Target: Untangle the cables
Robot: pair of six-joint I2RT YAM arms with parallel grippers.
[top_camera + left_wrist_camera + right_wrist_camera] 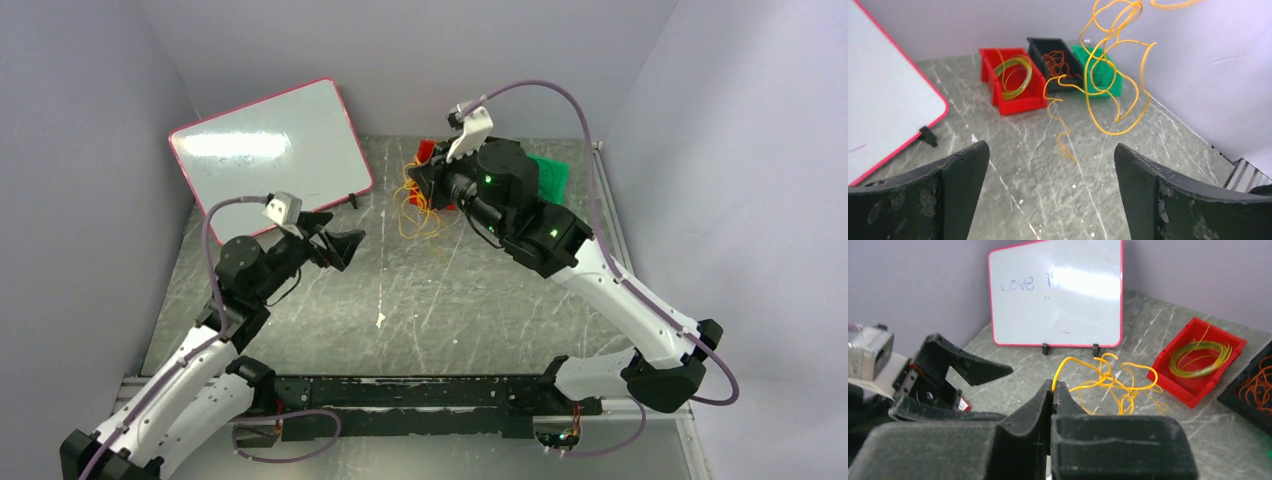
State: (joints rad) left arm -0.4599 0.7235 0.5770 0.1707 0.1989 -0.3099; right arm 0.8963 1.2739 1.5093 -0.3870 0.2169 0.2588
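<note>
A loose tangle of thin yellow-orange cables (1113,382) hangs from my right gripper (1053,386), which is shut on one strand at its fingertips. From above, the right gripper (422,180) is at the back middle of the table, with the cable loops (417,212) trailing down to the surface. In the left wrist view the same cables (1113,65) dangle in the air ahead, and their lowest end reaches the table. My left gripper (340,247) stands wide open to the left of them with nothing between its fingers (965,172).
Three small bins stand at the back: a red bin (1018,102) with a yellow-green coil (1015,77), a black bin (1038,46) with orange-red wires (1058,61), and a green bin (1110,87). A pink-framed whiteboard (265,150) leans at the back left.
</note>
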